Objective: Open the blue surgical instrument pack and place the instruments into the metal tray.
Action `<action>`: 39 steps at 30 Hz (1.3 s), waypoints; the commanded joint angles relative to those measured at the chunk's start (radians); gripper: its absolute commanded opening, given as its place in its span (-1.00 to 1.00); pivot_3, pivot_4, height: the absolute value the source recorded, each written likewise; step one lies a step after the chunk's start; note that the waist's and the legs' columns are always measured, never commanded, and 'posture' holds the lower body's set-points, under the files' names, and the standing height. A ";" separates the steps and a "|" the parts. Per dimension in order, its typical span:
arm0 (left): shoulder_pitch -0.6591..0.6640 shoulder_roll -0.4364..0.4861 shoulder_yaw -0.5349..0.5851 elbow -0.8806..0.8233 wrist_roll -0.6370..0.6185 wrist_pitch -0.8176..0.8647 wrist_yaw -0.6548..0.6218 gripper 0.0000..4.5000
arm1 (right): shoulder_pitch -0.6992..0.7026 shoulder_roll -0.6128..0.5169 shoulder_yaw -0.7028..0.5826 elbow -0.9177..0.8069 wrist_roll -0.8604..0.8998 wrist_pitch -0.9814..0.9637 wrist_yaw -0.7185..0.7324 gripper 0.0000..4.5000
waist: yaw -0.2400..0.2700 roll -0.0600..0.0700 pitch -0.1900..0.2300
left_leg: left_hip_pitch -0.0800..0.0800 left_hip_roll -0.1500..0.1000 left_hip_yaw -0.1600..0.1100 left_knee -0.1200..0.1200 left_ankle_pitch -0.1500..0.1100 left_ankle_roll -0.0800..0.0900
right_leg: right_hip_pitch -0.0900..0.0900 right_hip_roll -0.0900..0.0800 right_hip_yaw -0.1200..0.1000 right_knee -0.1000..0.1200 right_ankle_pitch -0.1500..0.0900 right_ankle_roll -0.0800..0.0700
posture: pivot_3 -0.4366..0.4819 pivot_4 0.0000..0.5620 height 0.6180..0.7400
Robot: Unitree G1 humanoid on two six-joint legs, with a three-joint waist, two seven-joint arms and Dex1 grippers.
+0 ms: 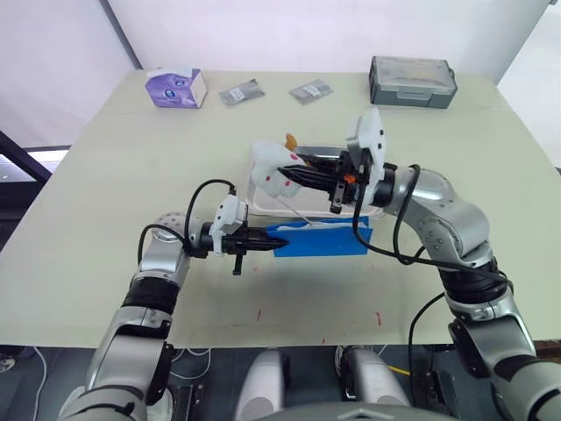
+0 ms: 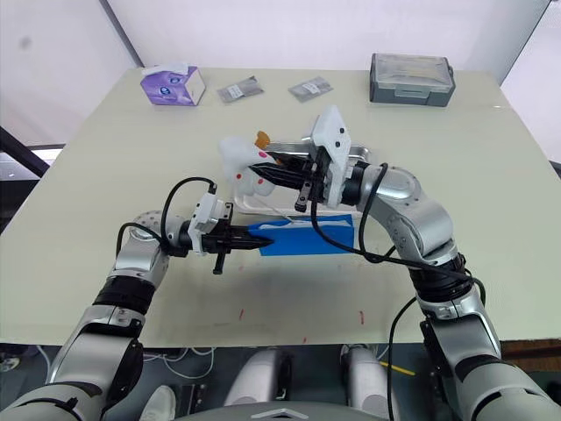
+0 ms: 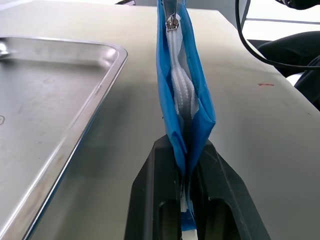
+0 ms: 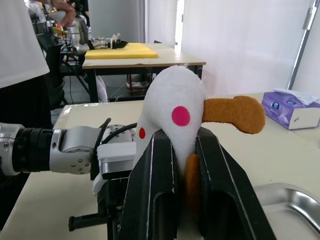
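Near the middle of the frame, a little below centre, the blue pack (image 1: 321, 239) stands on edge on the pale table (image 1: 105, 254), its left end pinched between the closed fingers of the left claw (image 1: 259, 239). Just behind it lies the metal tray (image 1: 259, 203), close beside the pack but apart from it, with a strip of table between them.

Above the tray, the right claw (image 1: 302, 178) is clamped on a white stuffed toy (image 1: 273, 169) with pink spots and an orange-brown piece — the toy hangs in the air, off the table.

Along the far edge of the table, from upper left to upper right, sit a purple tissue box (image 1: 176, 88), two small grey packets (image 1: 240, 92), and a grey lidded box (image 1: 412, 81). Small red marks dot the table's near edge. White walls rise behind.

From the left wrist, the pack's top edge shows a zipper with its metal pull (image 3: 172, 22) at the far end and pale lining bulging in the gap; the tray's rim (image 3: 95, 105) runs alongside.

From the right wrist, the room behind appears — another table (image 4: 145, 60) carrying a yellow slab (image 4: 125, 50), a person in a white top (image 4: 20, 40) at the upper left, and the left arm's wrist (image 4: 70, 147) beyond the toy.
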 commanded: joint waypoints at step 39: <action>-0.027 0.036 -0.054 0.022 -0.015 -0.075 -0.056 -1.00 | 0.320 -0.185 -0.084 0.238 -0.135 -0.288 0.259 0.99 | -0.002 0.000 0.000 | 0.002 0.000 0.001 0.000 0.000 0.000 | 0.000 0.001 0.002 0.001 0.000 0.000 | -0.05 -0.47 0.86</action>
